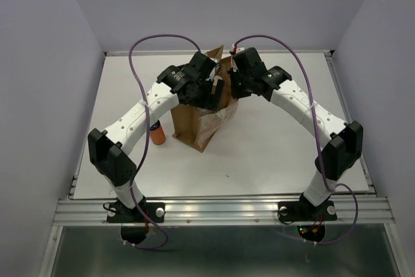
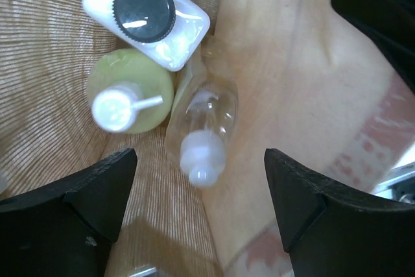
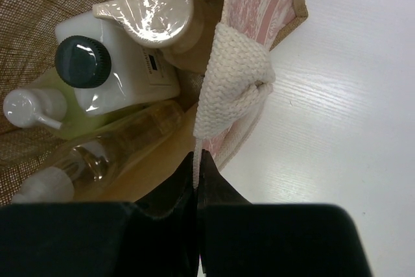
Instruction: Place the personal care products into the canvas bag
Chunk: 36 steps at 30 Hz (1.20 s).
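The canvas bag (image 1: 201,118) stands mid-table. Inside it lie the white bottle with black cap (image 2: 146,14), the yellow-green bottle (image 2: 133,89) and the amber bottle with white cap (image 2: 202,128). The right wrist view also shows the beige bottle (image 3: 159,4) inside it. The orange bottle with dark blue cap (image 1: 157,132) stands on the table left of the bag. My left gripper (image 2: 198,209) is open and empty above the bag's mouth, over the amber bottle. My right gripper (image 3: 196,160) is shut on the bag's white woven handle (image 3: 230,82) at the rim.
The white table (image 1: 285,154) spreads round the bag, with grey walls on three sides. A metal rail (image 1: 220,211) runs along the near edge by the arm bases. Purple cables loop over both arms.
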Each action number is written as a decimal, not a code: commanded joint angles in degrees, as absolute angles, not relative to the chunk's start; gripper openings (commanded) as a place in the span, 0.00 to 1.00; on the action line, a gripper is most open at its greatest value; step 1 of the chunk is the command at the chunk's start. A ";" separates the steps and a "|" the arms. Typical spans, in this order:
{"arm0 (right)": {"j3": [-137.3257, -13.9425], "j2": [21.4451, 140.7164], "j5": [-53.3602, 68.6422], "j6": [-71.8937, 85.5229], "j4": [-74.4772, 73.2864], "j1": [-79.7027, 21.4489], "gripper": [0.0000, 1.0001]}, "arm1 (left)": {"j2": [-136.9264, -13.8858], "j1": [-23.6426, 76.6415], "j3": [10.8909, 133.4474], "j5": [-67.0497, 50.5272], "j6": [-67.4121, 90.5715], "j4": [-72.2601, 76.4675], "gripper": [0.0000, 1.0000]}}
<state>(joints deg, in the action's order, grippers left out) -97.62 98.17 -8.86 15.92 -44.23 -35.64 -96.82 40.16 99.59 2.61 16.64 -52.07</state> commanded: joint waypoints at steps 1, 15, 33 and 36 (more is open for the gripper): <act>-98.61 92.37 -8.61 14.50 -39.20 -35.16 0.01 | -93.08 40.61 103.71 3.25 17.05 -55.46 0.93; -97.03 92.55 -7.38 14.94 -38.94 -35.16 0.01 | -89.83 40.60 116.45 9.30 17.93 -58.00 0.99; -96.33 92.64 -6.59 14.33 -39.11 -35.16 0.01 | -72.60 14.86 80.61 12.94 20.92 -49.76 0.99; -96.15 92.72 -6.42 14.33 -39.11 -35.16 0.01 | -72.51 12.75 75.95 5.02 19.78 -44.49 0.99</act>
